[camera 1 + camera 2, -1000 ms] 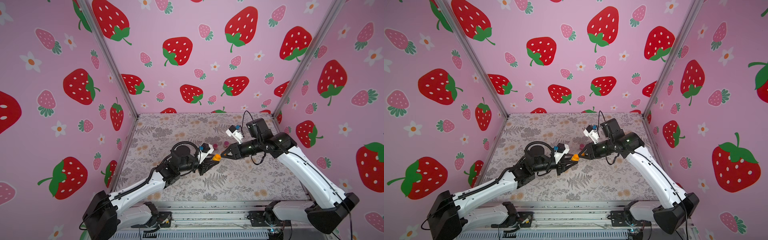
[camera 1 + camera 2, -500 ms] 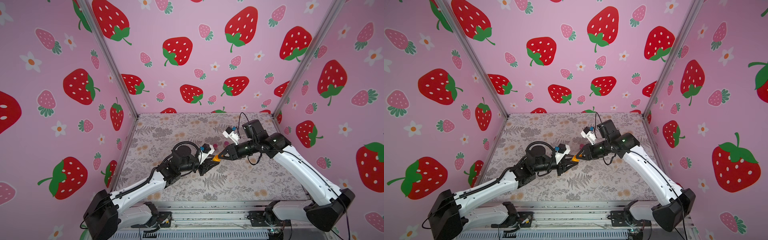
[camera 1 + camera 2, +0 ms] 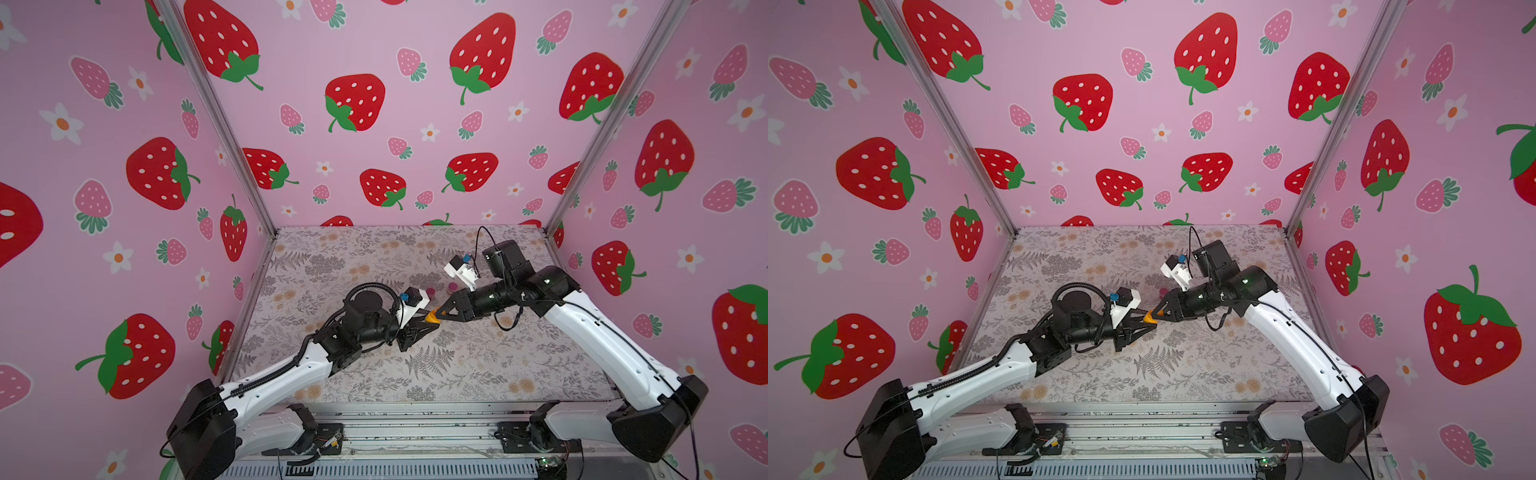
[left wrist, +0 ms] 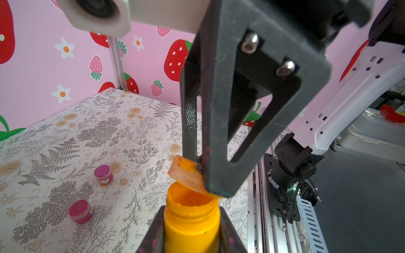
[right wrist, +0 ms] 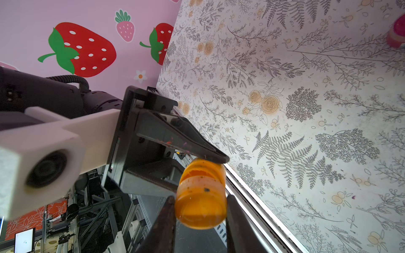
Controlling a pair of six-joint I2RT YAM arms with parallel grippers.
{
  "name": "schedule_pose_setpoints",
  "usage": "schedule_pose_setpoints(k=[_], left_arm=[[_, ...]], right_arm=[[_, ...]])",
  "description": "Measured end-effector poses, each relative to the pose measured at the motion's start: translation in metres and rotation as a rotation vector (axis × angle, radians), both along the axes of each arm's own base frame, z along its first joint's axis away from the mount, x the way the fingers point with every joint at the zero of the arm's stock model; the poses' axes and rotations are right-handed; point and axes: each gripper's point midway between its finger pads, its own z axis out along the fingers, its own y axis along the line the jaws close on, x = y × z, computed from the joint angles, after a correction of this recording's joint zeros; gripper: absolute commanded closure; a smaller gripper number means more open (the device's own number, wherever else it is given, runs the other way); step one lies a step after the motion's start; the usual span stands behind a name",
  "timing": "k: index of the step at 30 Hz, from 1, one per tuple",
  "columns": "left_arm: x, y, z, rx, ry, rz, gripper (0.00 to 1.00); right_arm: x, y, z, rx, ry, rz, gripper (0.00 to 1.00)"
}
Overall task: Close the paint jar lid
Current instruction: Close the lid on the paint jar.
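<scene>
Left wrist view has the orange paint jar (image 4: 192,221) right up front, clamped in the left gripper (image 4: 191,210) with its open mouth pointing up, across that gripper's reach. Just past the mouth is the orange lid (image 4: 185,175), squeezed in the right gripper (image 5: 200,215). It sits tipped, with one edge down at the jar's far rim and the other edge lifted off to the side. Can't really tell if it's touching the rim or just shy of it. So the whole thing probably comes down to the right arm squaring the lid onto the jar's axis and pressing down onto the mouth. Both arms are basically nose to nose, and the right one has the moving part. Further back on the bench (image 4: 65,135) are two small magenta jars (image 4: 103,175) (image 4: 80,211), well apart from the action. Count: one orange jar, one lid, two magenta jars, two arms.
</scene>
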Motion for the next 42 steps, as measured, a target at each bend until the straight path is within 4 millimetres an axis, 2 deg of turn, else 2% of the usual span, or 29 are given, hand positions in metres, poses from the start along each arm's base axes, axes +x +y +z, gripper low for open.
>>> schedule_pose_setpoints(k=[6,16,28,42], left_arm=[[0.000,-0.001,0.001,0.003,0.002,-0.005,0.81],[-0.006,-0.006,-0.014,0.080,0.017,-0.029,0.82],[-0.012,-0.008,-0.020,0.156,0.010,-0.036,0.84],[-0.024,-0.005,-0.030,0.214,0.063,-0.068,0.86]], right_arm=[[-0.002,0.002,-0.003,-0.002,0.010,0.010,0.72],[-0.004,0.000,-0.017,-0.047,0.057,0.022,0.72],[-0.008,0.001,-0.023,-0.096,0.096,0.098,0.72],[-0.021,0.006,-0.034,-0.138,0.053,0.205,0.75]])
